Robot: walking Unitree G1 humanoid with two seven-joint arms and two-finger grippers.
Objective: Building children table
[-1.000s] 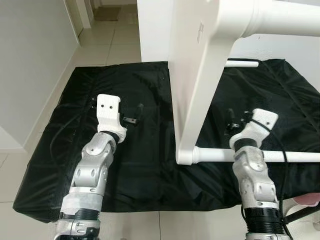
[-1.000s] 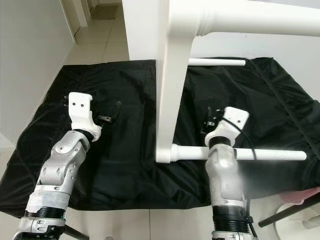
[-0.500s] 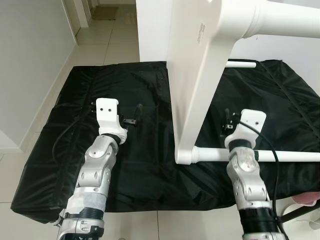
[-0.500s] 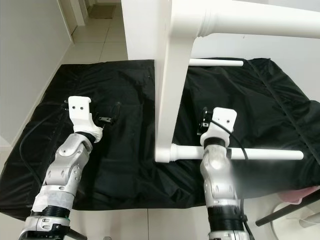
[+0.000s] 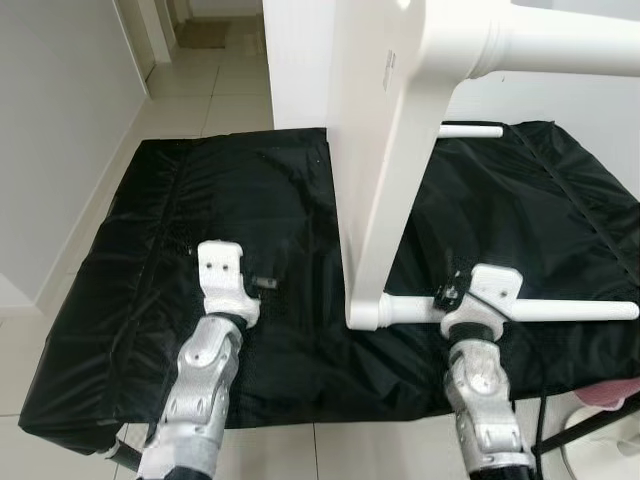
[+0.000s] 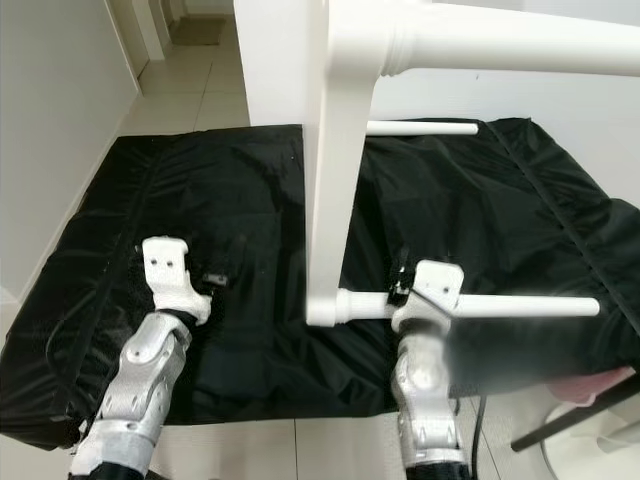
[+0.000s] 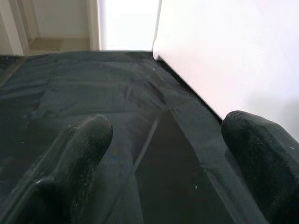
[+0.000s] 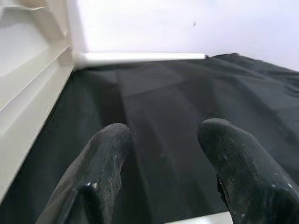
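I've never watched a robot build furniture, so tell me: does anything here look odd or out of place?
The white children's table stands on edge on the black crinkled sheet over the work table, its round legs pointing sideways. That suits a table mid-build. Both grippers, left and right, are open and hold nothing. No damage shows.

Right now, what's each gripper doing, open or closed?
Left gripper: open, holding nothing, over the black cloth.
Right gripper: open, holding nothing.

A tabletop panel [image 5: 385,150] stands on edge on a cloth-covered work table, one leg [image 5: 545,310] projecting to the right, another [image 5: 470,131] behind it.
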